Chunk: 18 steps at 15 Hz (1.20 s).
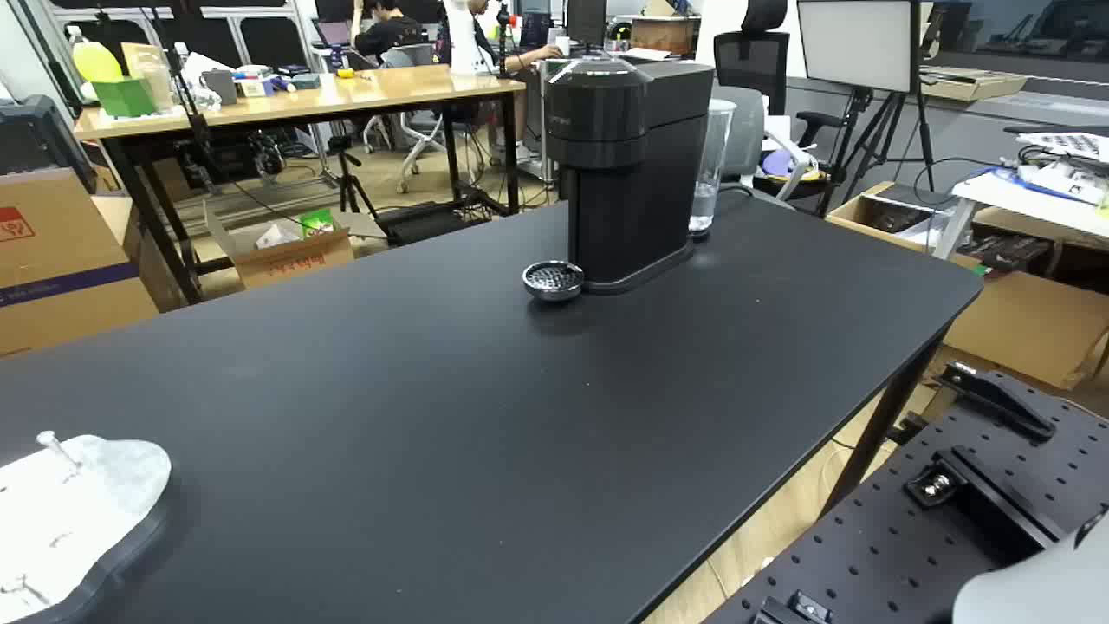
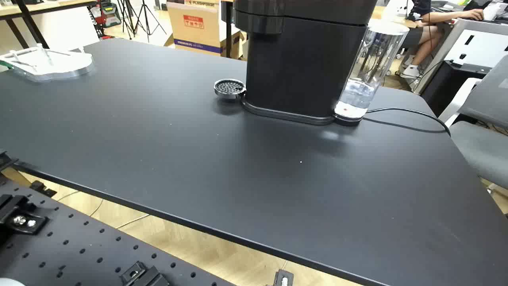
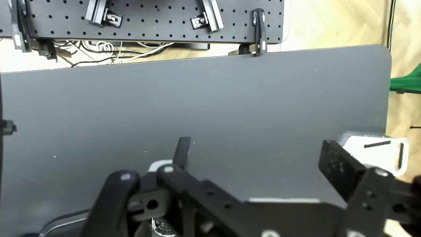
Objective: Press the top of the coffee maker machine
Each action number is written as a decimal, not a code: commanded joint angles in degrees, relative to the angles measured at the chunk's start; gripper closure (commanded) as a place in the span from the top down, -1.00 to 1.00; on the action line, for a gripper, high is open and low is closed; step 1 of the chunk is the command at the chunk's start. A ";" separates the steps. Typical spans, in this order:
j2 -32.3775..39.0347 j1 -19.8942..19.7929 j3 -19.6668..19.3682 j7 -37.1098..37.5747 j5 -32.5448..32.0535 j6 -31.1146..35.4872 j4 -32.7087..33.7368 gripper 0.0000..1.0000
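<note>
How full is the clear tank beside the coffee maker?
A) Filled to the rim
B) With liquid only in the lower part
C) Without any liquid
B: in both exterior views, the clear tank beside the coffee maker holds liquid low down, far below the rim.

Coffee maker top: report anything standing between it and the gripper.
Nothing visible does. In an exterior view, the coffee maker's top has nothing on it; the gripper shows only in the wrist view, so the whole path cannot be checked.

Gripper (image 3: 261,160): matte black; linkage bars (image 3: 204,193) with pale round screw heads (image 3: 168,169); block-shaped pad (image 3: 340,169), pale-specked, at four o'clock, wrist view. Arm shell (image 1: 1040,579): smooth, rounded, pale grey; four o'clock in an exterior view.
</note>
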 commanded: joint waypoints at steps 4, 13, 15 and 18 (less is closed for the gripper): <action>0.01 -1.07 0.69 -0.57 0.41 -0.07 0.19 1.00; 0.75 -2.77 0.97 0.81 -0.50 5.33 0.11 1.00; 2.34 -4.35 0.59 0.61 -1.78 11.11 0.14 1.00; 6.76 -5.60 -0.11 -1.21 -4.01 19.77 1.18 1.00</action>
